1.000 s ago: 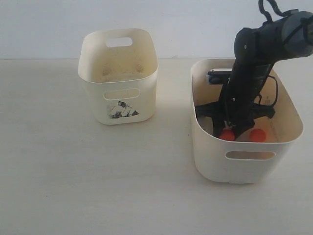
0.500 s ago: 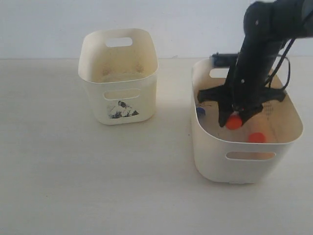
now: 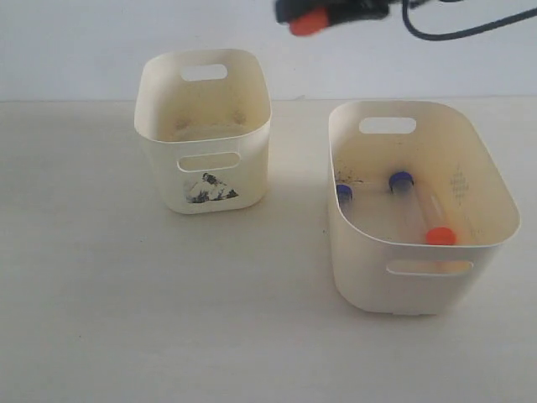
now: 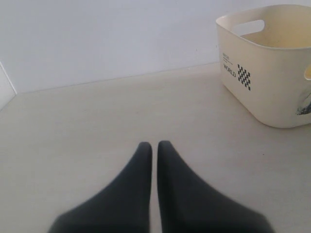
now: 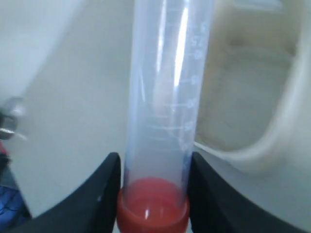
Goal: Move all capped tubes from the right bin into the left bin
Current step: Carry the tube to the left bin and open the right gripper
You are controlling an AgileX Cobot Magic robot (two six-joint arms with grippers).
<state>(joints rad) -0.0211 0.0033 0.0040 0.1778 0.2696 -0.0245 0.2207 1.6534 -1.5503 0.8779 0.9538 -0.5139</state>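
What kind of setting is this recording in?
Likely a robot test bench, not a home: bare pale tabletop, blank white wall, a narrow bin, a wide bin, and a graduated capped tube in the right end effector.

The left bin (image 3: 220,172) stands left of the right bin (image 3: 361,270), which holds three capped tubes (image 3: 401,180)

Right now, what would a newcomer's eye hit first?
The right tool, at the exterior view's top edge, clamps an orange-capped tube by its cap end. Below, the right bin holds three others: a blue-capped tube mid-bin, another blue-capped tube at its left wall, a second orange-capped tube near the front.
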